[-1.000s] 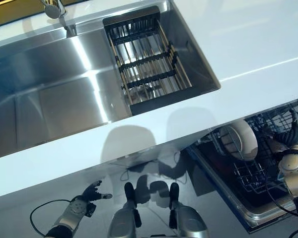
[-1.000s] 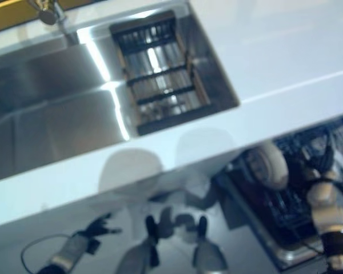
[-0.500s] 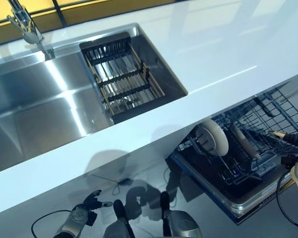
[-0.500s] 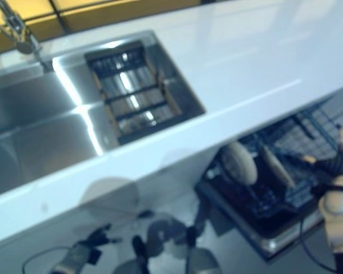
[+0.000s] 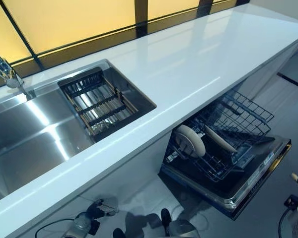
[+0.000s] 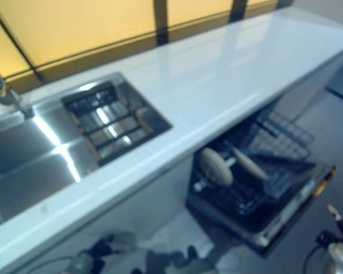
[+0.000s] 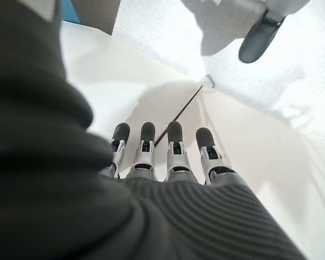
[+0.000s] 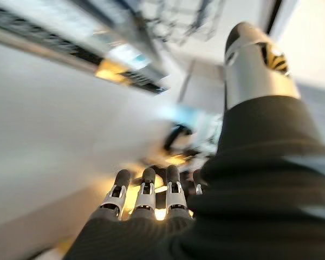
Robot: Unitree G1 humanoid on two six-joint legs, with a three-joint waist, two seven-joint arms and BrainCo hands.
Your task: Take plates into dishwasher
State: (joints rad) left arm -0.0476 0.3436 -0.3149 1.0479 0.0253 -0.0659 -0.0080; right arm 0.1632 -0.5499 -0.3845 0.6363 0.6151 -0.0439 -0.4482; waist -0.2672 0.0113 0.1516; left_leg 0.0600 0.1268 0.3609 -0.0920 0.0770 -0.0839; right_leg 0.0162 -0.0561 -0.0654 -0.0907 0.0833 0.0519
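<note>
Two white plates (image 5: 190,141) (image 5: 220,139) stand on edge side by side in the pulled-out lower rack (image 5: 238,116) of the open dishwasher (image 5: 258,171) under the white counter. My right hand (image 8: 145,198) is open and empty. It only shows at the lower right corner of the left eye view (image 5: 294,179), out past the front edge of the dishwasher door and apart from the plates. My left hand (image 7: 173,157) is open and empty, hanging low over the pale floor; it shows at the bottom of the left eye view (image 5: 92,214).
A long white counter (image 5: 188,64) runs across the view. A steel sink (image 5: 25,134) is set in it at the left, with a dark drying rack (image 5: 97,101) in its right end and a tap (image 5: 2,69) behind. Yellow-lit window panes line the back.
The camera has swung, so the whole scene has shifted. My right hand has drawn back out of the dishwasher rack to beyond the door's edge. The plates stay in the rack.
</note>
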